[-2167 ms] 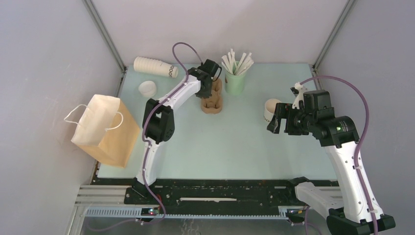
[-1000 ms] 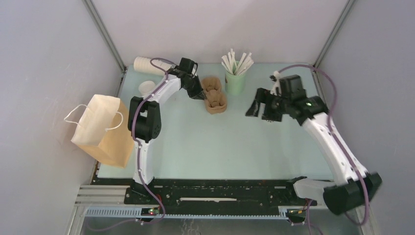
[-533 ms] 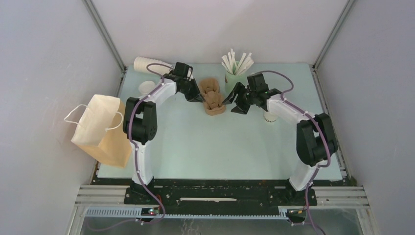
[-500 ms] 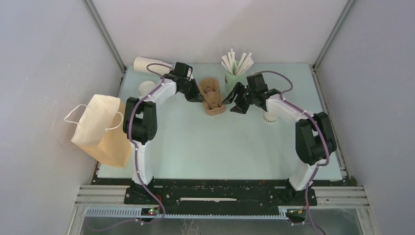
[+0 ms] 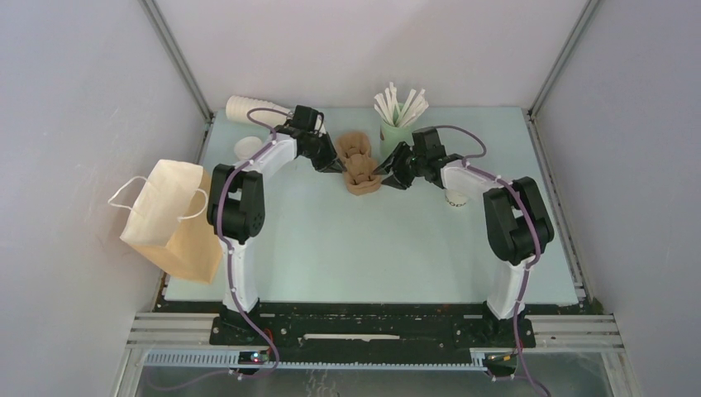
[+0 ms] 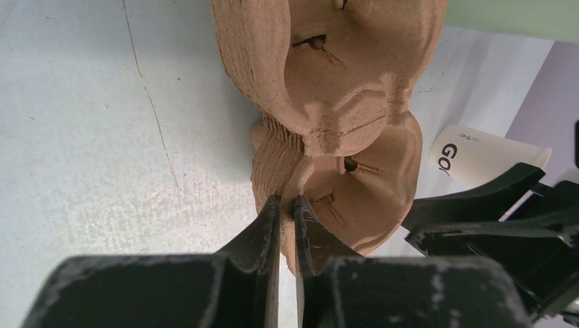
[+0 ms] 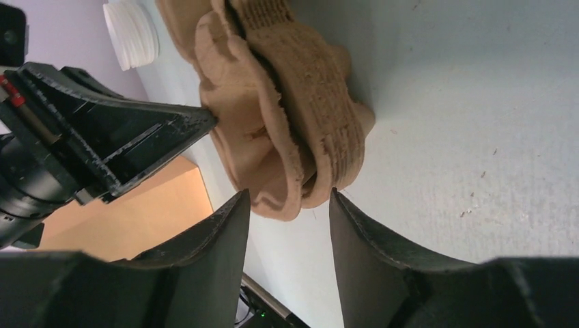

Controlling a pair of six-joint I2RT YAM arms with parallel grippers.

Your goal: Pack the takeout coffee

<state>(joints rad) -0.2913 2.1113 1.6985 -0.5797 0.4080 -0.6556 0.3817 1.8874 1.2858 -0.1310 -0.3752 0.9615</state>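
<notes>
The cream-white paper cup (image 5: 455, 198) stands right of centre, partly behind my right arm; the left wrist view shows it (image 6: 478, 154) with dark lettering. A stack of white lids (image 5: 246, 147) lies at the back left. A stack of brown moulded cup carriers (image 5: 358, 165) lies at the back centre. My left gripper (image 5: 335, 165) is shut on the top carrier's edge (image 6: 321, 137), jaws pinching it (image 6: 287, 201). My right gripper (image 5: 382, 176) is open, its fingers either side of the stack's near end (image 7: 287, 102), around the midpoint (image 7: 290, 198), not closed on it.
A brown paper bag (image 5: 178, 219) stands open at the left table edge. A long stack of nested cups (image 5: 252, 109) lies at the back left. A pale green cup of white sticks (image 5: 398, 136) stands just behind the carriers, close to my right wrist.
My right arm has swung left from the cup to the carrier stack and edged closer in the last half second. My left gripper stayed at the stack's left side and holds its edge.
</notes>
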